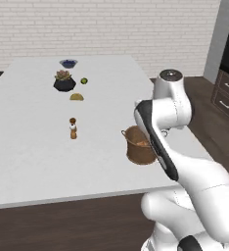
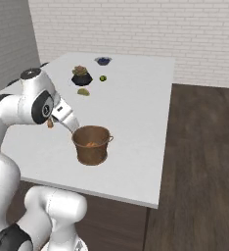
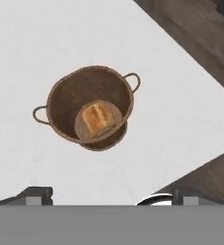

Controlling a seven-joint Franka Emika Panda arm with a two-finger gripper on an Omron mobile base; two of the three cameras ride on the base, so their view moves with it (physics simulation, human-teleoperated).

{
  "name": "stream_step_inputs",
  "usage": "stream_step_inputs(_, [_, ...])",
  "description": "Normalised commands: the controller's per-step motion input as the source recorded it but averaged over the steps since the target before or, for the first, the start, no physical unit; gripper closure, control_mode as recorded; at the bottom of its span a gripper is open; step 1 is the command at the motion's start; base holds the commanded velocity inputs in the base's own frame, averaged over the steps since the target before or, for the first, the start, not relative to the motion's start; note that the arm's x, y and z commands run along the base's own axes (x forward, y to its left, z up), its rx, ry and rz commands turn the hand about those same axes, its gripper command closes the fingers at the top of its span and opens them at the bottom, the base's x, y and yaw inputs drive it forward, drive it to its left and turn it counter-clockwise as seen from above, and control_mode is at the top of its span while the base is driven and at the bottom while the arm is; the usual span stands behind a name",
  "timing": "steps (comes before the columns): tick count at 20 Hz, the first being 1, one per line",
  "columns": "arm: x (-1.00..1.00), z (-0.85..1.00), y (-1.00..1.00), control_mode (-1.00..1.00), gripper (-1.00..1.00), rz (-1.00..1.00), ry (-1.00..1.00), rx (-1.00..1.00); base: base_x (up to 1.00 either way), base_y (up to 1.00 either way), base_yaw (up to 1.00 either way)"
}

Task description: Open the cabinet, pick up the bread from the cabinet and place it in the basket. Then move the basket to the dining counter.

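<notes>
The brown woven basket (image 2: pixel 91 145) is sitting upright near the front edge of the long white dining counter (image 2: pixel 136 108), something orange-brown showing inside. Farther back are lying a potted succulent (image 2: pixel 80 75), a lime (image 2: pixel 103 78) and a blue bowl (image 2: pixel 103 61).

Flat, even light fills all three rendered views, bright with no visible source. The white dining counter (image 1: pixel 33 162) looks nearly washed out, without glare. The basket (image 3: pixel 90 107) casts no visible shadow. Edges look soft and slightly blurred; no edge distortion shows.
</notes>
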Motion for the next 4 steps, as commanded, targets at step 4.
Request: stream_step_inputs(4, [-0.36, 0.71, 1.0, -1.0, -1.0, 0.59, 0.0, -0.47, 0.0, 0.0, 0.0])
